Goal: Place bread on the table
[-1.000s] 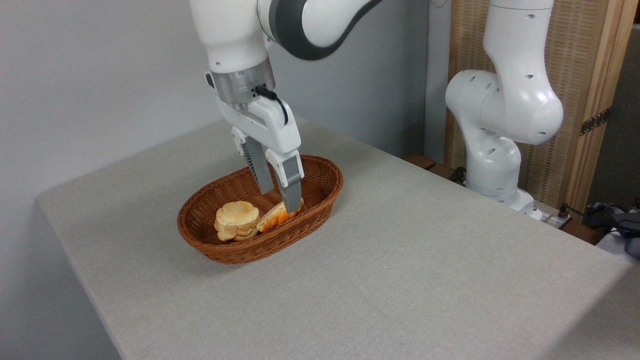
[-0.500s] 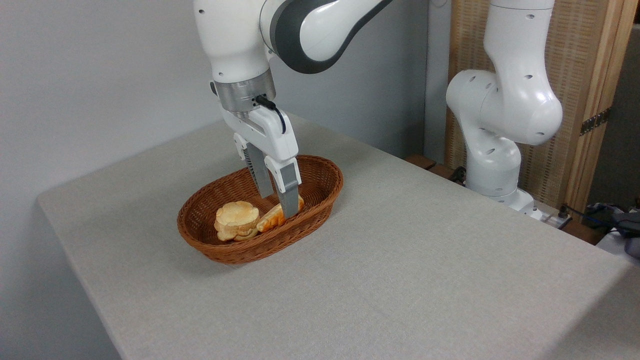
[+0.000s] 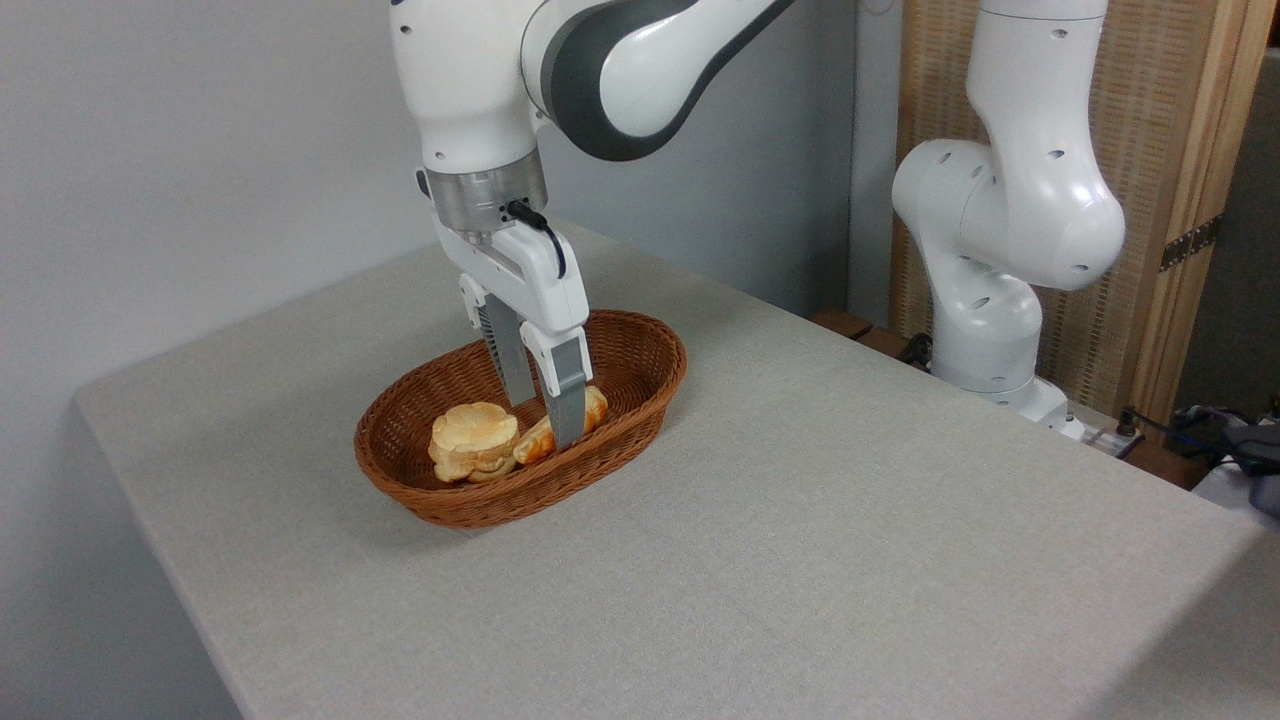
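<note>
A white robot arm reaches down into a brown oval wicker basket (image 3: 640,375) on a grey-beige fabric worktop (image 3: 850,520). Its claw (image 3: 545,420) points downward, fingers wide apart, straddling the golden-orange bread (image 3: 596,403) lying inside the basket; whether they grip it, I cannot tell. A pale round bun (image 3: 472,437) sits just left of the loaf.

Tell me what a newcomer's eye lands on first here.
The white robot arm's hand reaches down into the brown oval wicker basket mid-table, its fingers astride the golden-orange braided loaf. Left of the loaf sits a pale round stacked bun. The grey-beige fabric table fills most of the lower picture.
</note>
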Action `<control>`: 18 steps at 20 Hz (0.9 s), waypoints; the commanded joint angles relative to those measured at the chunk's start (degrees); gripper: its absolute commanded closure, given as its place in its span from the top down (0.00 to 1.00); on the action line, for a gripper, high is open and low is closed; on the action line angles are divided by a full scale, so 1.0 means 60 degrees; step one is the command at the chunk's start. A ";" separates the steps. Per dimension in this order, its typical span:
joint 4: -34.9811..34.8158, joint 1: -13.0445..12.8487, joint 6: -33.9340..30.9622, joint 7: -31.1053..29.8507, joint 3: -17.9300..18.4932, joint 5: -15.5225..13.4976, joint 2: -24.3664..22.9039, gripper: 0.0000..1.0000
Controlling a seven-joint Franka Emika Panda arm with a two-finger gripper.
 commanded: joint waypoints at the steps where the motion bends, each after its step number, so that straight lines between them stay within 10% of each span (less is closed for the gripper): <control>1: -0.0106 -0.0082 0.0195 -0.0131 0.0056 0.0153 -0.0113 1.00; 3: -0.0106 -0.0082 0.0195 -0.0145 0.0056 0.0153 -0.0128 0.98; 9: -0.0121 -0.0097 0.0195 -0.0073 0.0042 0.0153 -0.0113 0.50; 18: -0.0121 -0.0112 0.0181 -0.0043 0.0042 0.0153 -0.0113 0.34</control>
